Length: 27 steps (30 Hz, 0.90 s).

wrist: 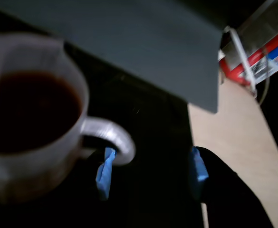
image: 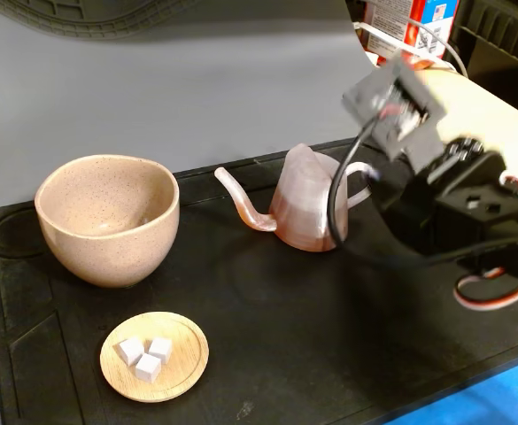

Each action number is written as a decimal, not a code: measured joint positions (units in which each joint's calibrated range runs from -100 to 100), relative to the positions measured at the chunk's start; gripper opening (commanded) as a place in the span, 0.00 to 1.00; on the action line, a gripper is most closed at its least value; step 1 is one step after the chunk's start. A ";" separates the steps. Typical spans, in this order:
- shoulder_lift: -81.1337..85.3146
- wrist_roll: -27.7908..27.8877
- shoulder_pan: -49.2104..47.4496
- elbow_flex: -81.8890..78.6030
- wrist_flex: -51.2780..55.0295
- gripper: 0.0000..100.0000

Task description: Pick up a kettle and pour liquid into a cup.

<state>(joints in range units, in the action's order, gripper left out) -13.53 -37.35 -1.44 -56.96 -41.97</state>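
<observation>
The pinkish translucent kettle (image: 307,208) stands upright mid-mat, its thin spout (image: 241,199) pointing left toward the large speckled beige cup (image: 108,217). From the wrist view I look down into the kettle (wrist: 34,175), which holds dark reddish-brown liquid (wrist: 29,109). My gripper (wrist: 150,171) is open at the kettle's right side. One blue-taped fingertip (wrist: 105,173) sits right at the loop handle (wrist: 115,135), and the other (wrist: 198,171) is well clear of it. Whether the near finger touches the handle is unclear. In the fixed view a blue fingertip shows at the handle.
A small wooden saucer (image: 183,367) with three white cubes lies at the front of the black mat (image: 276,336), below the cup. A red, white and blue carton (image: 409,22) stands behind the arm at the back right. The mat's edge runs close to the arm's base.
</observation>
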 measured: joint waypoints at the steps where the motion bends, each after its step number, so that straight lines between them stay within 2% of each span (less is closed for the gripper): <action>1: -0.77 0.00 -0.08 1.17 0.00 0.20; 27: -5.39 0.16 0.00 4.48 0.00 0.20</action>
<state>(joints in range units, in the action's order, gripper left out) -18.92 -37.19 -1.44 -52.48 -41.97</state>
